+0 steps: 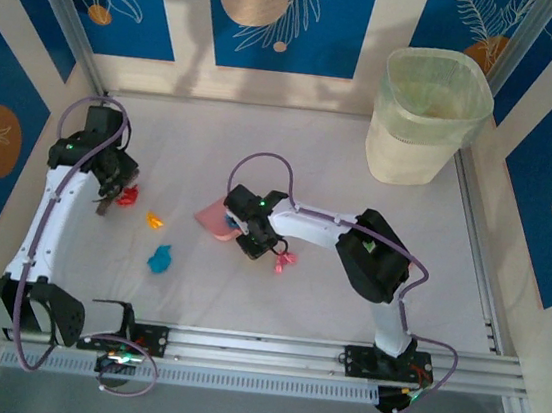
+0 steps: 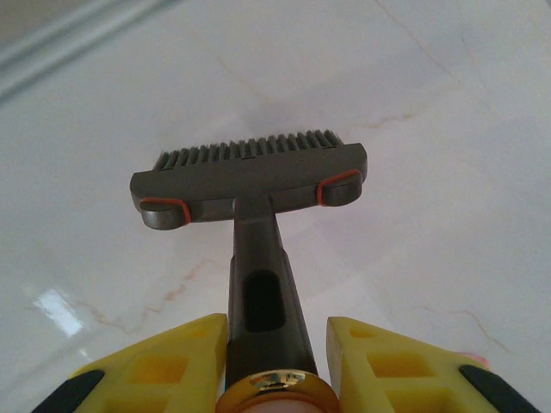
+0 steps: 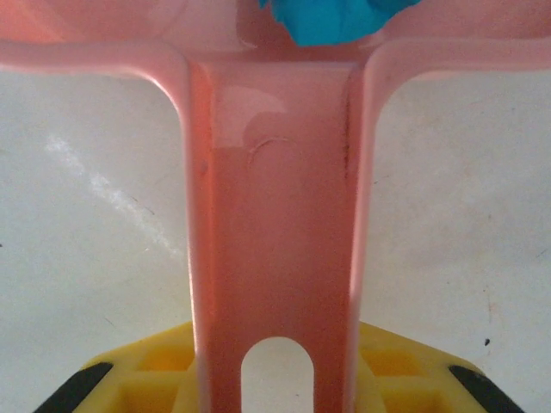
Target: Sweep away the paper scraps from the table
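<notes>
White railed bench [image 1: 313, 151] between blue-and-cream walls [image 1: 308, 29] (crumpled coloured paper scraps [image 1: 160, 259] scattered); left jaws gripping grey bristled brush [image 2: 250, 185], right jaws pink plastic dustpan [image 3: 271, 215].

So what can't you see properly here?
Right wrist view: the blue scrap in the dustpan is cut off by the top edge.
Top view: the right gripper covers part of the dustpan; what lies in the bin is too blurry.
Left wrist view: the brush head hides most of its bristles.
</notes>
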Robot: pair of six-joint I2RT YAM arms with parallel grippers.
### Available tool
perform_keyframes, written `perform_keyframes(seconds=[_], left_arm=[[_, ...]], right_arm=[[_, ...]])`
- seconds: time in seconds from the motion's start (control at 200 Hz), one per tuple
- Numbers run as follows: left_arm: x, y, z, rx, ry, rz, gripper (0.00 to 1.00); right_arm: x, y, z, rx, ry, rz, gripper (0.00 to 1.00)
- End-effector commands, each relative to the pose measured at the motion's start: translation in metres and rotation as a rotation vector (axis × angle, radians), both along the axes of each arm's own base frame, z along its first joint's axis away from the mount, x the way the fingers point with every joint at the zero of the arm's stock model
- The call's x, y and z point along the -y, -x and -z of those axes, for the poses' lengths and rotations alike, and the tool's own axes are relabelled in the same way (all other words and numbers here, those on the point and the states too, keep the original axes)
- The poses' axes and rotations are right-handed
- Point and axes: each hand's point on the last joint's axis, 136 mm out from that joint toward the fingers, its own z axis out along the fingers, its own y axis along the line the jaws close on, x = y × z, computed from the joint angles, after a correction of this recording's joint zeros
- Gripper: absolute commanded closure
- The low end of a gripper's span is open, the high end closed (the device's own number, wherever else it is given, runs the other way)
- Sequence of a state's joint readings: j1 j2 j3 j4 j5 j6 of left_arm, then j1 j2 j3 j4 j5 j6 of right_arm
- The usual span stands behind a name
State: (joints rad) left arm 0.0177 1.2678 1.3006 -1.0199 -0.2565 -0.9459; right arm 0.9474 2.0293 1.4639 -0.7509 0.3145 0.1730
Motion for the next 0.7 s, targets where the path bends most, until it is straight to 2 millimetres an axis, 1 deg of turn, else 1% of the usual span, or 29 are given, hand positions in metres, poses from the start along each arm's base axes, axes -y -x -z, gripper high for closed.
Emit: perform_keyframes(seconds=[0.0, 0.105, 0.17, 0.215, 0.385, 0.54, 0.695], left_arm=[[0.024, -0.023, 0.012, 0.043, 0.152, 0.043, 1.0], [0.048, -0.032, 0.025, 0.01, 0.259, 0.092, 1.0], [0.06, -0.036, 0.03, 0.011, 0.298, 0.112, 1.0], [0.069, -0.039, 0.031, 0.018, 0.311, 0.13, 1.0], [0.109, -0.052, 0.034, 0.006, 0.397, 0.237, 1.0], [0.138, -0.058, 0.032, 0.013, 0.445, 0.305, 1.0], [0.169, -0.056, 0.039, -0.016, 0.526, 0.359, 1.0]], right_arm=[[-0.005, 0.003, -0.01, 0.003, -0.022, -0.018, 1.0], [-0.004, 0.004, -0.008, -0.003, -0.018, -0.013, 1.0], [-0.003, 0.005, -0.007, -0.007, -0.019, -0.008, 1.0], [-0.003, 0.004, -0.007, -0.008, -0.017, -0.005, 1.0], [0.001, 0.003, -0.007, -0.014, -0.015, 0.012, 1.0], [0.002, 0.003, -0.006, -0.015, -0.013, 0.015, 1.0], [0.003, 0.006, -0.005, -0.028, -0.013, 0.022, 1.0]])
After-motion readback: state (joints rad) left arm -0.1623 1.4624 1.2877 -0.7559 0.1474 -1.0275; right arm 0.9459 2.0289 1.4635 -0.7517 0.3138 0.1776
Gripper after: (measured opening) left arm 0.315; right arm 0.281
